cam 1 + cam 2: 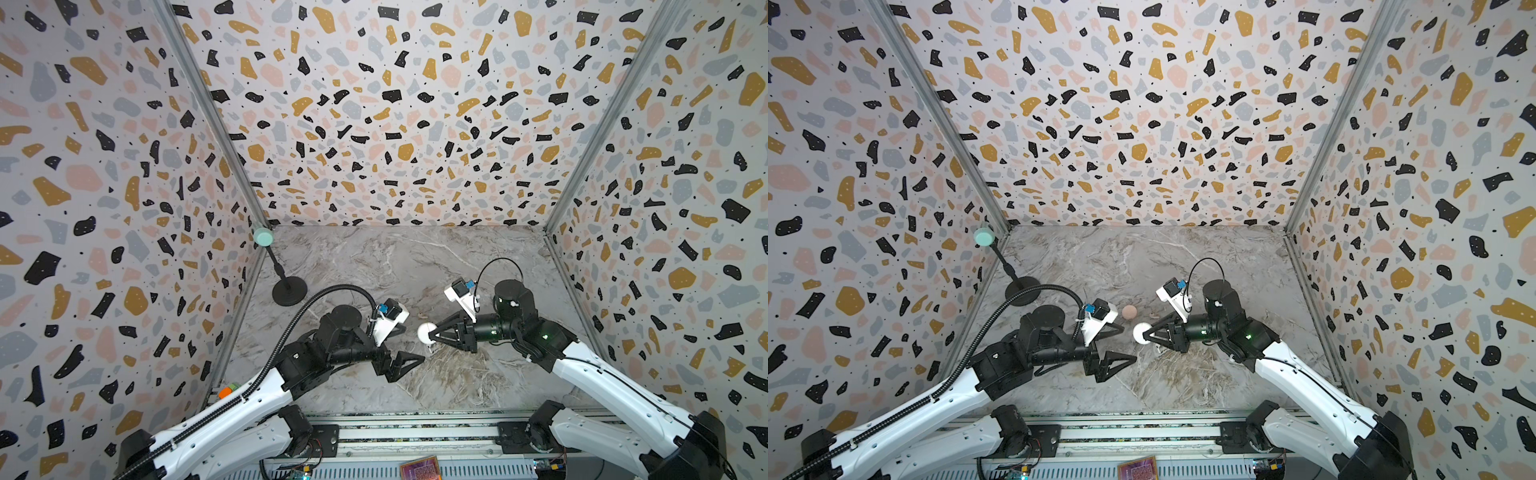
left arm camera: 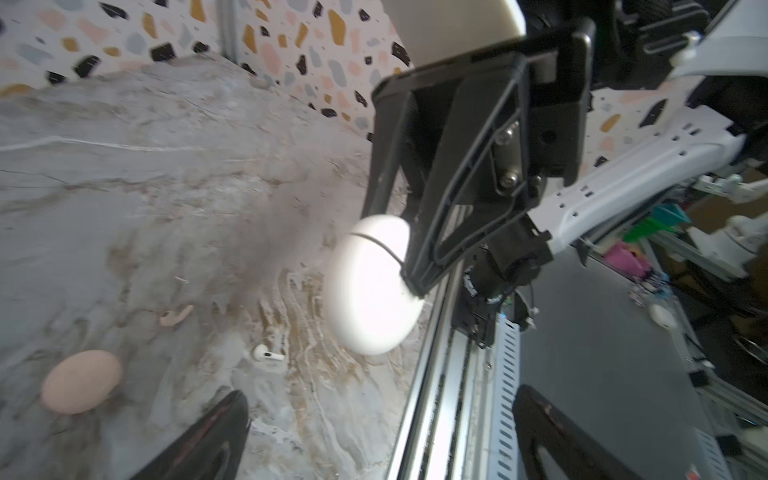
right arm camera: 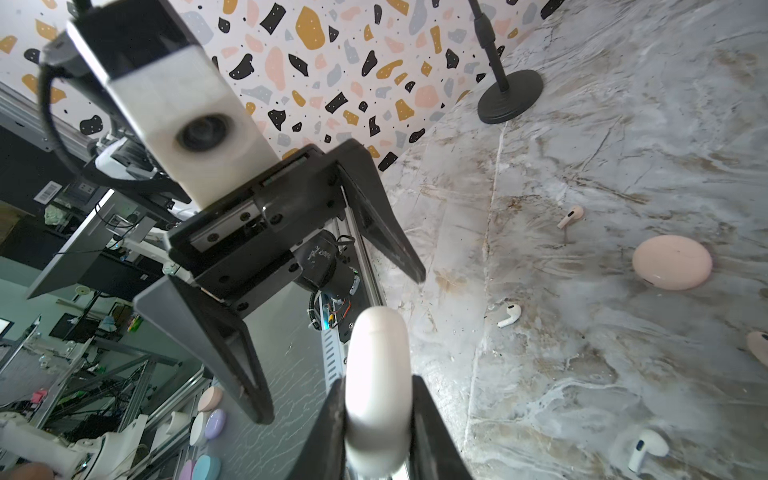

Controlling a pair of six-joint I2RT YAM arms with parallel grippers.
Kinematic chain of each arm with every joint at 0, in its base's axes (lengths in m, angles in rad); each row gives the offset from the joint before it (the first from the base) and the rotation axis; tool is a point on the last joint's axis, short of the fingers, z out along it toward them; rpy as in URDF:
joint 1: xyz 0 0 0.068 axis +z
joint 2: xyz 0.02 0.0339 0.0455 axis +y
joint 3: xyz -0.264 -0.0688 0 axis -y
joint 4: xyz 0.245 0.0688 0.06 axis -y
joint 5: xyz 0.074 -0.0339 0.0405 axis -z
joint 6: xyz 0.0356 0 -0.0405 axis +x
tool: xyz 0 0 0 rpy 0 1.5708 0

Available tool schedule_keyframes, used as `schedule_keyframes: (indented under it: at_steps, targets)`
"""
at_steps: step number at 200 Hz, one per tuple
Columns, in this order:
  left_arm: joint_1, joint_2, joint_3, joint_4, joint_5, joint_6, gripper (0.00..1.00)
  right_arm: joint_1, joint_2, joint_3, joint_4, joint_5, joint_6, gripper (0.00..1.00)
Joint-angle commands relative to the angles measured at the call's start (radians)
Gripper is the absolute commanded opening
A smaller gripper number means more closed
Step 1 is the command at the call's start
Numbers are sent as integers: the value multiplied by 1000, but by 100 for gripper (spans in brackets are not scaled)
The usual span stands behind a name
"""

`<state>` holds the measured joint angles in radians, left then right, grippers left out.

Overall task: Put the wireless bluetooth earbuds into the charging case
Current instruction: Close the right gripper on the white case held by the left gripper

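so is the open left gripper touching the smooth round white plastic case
Apart. In the left wrist view, marble table shows between the open left gripper and the white case, clamped only by the right gripper.

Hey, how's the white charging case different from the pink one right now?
The white case is clamped in the right gripper; the pink case lies free on the table. The white case stands on edge; the pink case lies flat. Both are round, pebble-shaped and closed.

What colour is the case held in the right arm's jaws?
The case is white, seen best in the left wrist view.
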<state>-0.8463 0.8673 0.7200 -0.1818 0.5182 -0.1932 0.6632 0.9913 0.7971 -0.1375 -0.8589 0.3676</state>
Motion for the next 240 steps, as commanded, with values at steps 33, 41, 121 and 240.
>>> schedule_keyframes:
  at_steps: [33,41,121,240]
  targets:
    - [6,8,-2,59,240,-26,97,47,4,91,-152,-21,-113,0]
    - [5,14,0,58,243,-25,96,56,10,97,-165,-16,-121,0]
    - [5,59,17,38,256,6,66,98,3,97,-180,-7,-151,0]
    - [-6,92,26,19,272,23,46,137,-16,91,-194,27,-174,0]
